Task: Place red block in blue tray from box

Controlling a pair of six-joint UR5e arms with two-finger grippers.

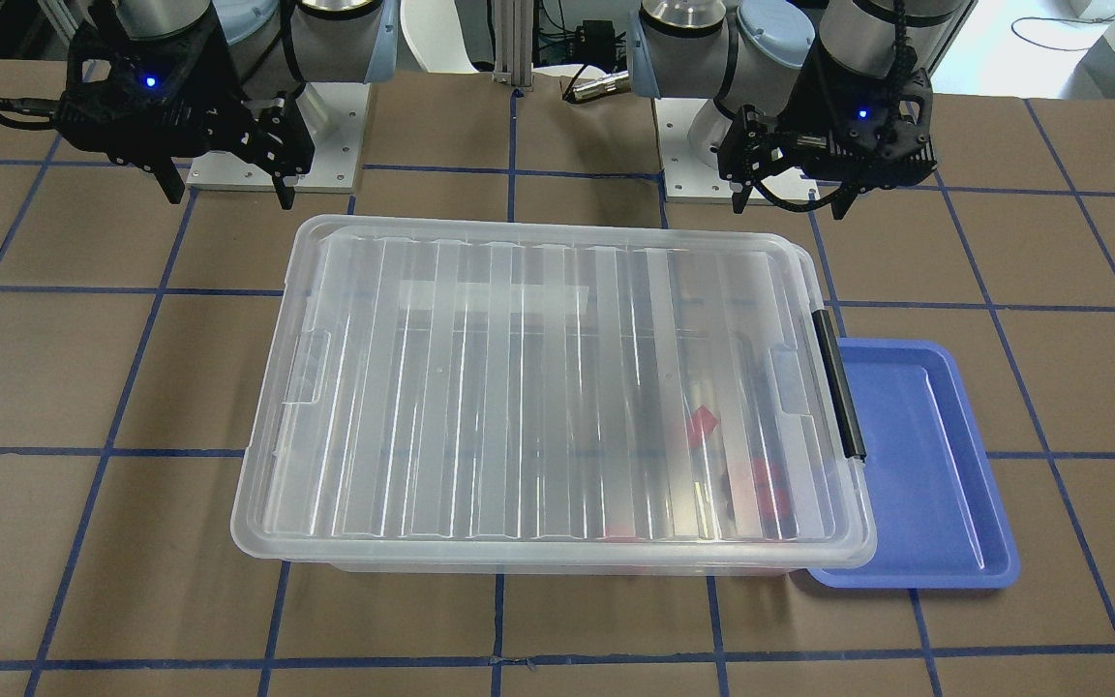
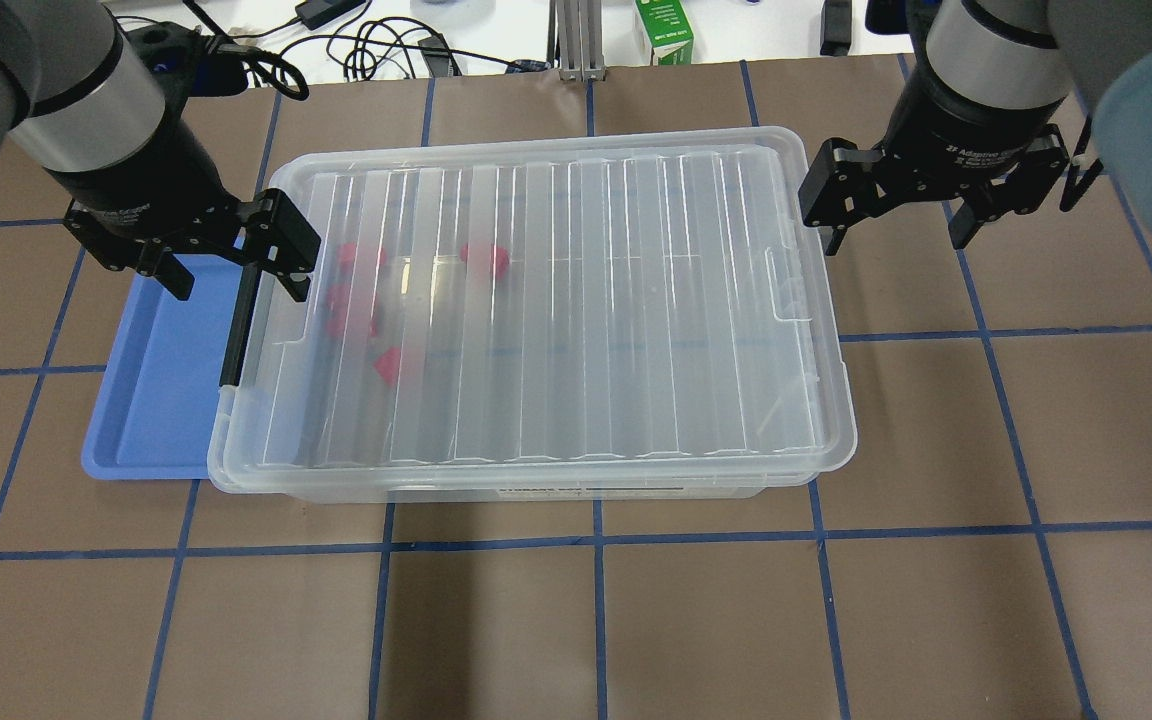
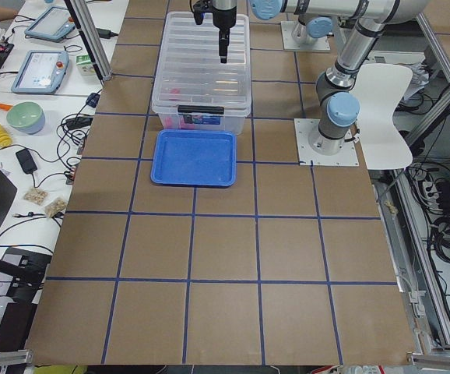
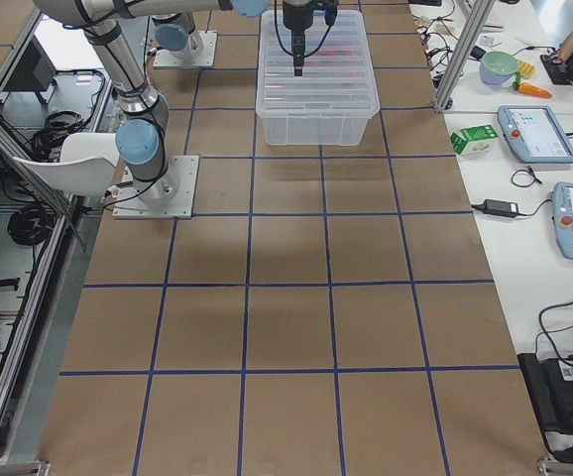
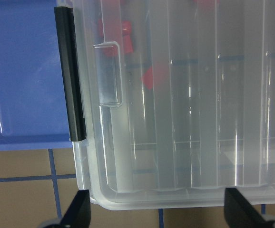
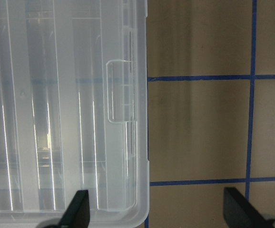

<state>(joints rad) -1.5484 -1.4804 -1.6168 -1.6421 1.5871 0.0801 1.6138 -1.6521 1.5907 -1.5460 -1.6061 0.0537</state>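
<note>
Blocks [image 2: 484, 258], all red, lay under the box's [image 2: 636, 300] closed lid at its latch end, just inboard of the left end effector [image 2: 238, 288]. It hung wide open, pointing down, over the box edge beside the tray [image 2: 156, 380]. The right end effector [image 2: 896, 243] hung equally wide at the box's opposite end.

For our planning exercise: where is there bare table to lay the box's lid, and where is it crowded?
Bare: the table along the long side of the box nearest the robot, and past its end by the right gripper. Crowded: the other end, where the blue tray lies right beside the box under the black latch, left gripper overhead.
</note>
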